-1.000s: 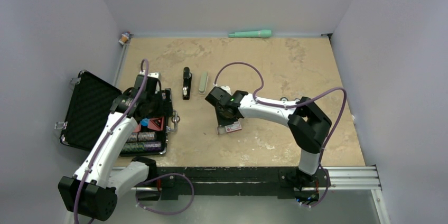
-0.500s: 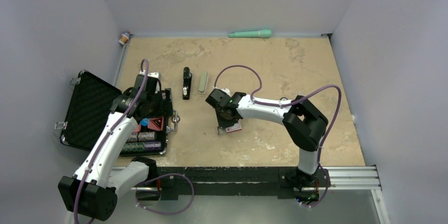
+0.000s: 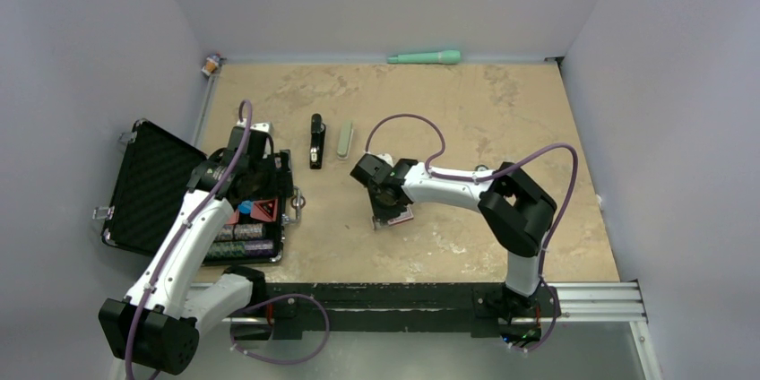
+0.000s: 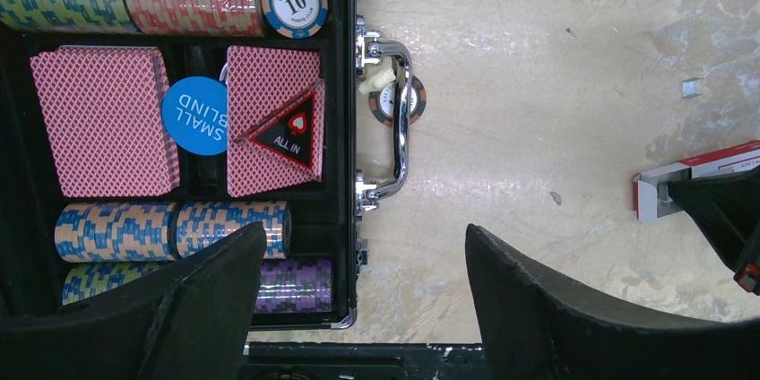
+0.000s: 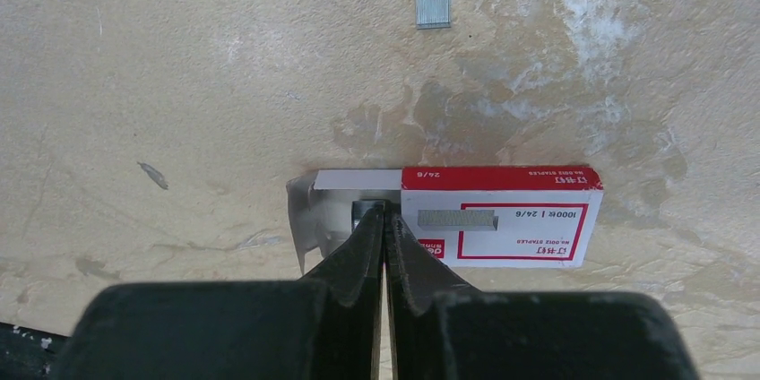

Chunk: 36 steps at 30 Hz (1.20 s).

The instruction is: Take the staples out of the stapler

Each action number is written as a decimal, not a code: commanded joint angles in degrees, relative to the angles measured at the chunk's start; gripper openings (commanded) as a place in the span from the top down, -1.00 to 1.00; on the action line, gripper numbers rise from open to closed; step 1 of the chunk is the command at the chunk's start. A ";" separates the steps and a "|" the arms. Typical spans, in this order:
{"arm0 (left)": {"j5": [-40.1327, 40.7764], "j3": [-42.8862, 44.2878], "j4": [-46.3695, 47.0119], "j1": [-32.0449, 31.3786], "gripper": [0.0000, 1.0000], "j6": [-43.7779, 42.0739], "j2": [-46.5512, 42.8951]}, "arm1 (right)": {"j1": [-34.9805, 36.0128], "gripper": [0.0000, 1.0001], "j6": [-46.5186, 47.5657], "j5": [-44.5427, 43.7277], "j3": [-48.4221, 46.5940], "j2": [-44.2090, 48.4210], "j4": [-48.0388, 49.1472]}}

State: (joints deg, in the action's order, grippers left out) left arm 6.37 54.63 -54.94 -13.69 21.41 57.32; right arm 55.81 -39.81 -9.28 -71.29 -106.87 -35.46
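The black stapler [image 3: 316, 140] lies on the table beside a pale green oblong case [image 3: 345, 140], far from both grippers. My right gripper [image 3: 387, 210] [image 5: 384, 210] is shut, its tips at the open left end of the red-and-white staple box [image 5: 502, 214] [image 3: 400, 216]. A small silvery staple piece [image 5: 362, 211] shows pinched at the tips. Another short strip of staples [image 5: 433, 3] lies loose on the table beyond the box; it also shows in the left wrist view [image 4: 691, 87]. My left gripper [image 3: 255, 185] [image 4: 363, 229] is open and empty above the poker case edge.
An open black poker case [image 3: 152, 187] [image 4: 345, 57] with chips and cards sits at the left, its chrome handle [image 4: 401, 129] towards the table. A green tube [image 3: 425, 57] lies along the back wall. A small object [image 3: 211, 64] sits in the back left corner.
My right gripper has shifted slightly nearer and down onto the staple box's open end. The left arm, stapler and green case have not moved.
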 commanded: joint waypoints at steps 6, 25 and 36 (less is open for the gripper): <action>-0.22 0.25 1.21 -0.48 -0.69 -1.19 -0.13 | -0.21 0.69 0.58 -1.00 -4.59 2.21 -2.69; -0.22 0.30 1.25 -0.46 -0.69 -1.19 0.23 | -6.84 0.24 4.09 1.09 -15.26 3.67 -7.04; -0.06 0.30 1.16 -0.51 -0.69 -1.20 0.07 | -8.70 -0.01 8.00 2.09 -19.92 -5.07 -7.56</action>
State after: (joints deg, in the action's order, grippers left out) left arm 6.37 54.63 -54.94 -13.69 21.41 57.47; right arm 46.59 -34.24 -7.88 -90.26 -109.08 -42.72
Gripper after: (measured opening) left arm 0.846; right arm 0.503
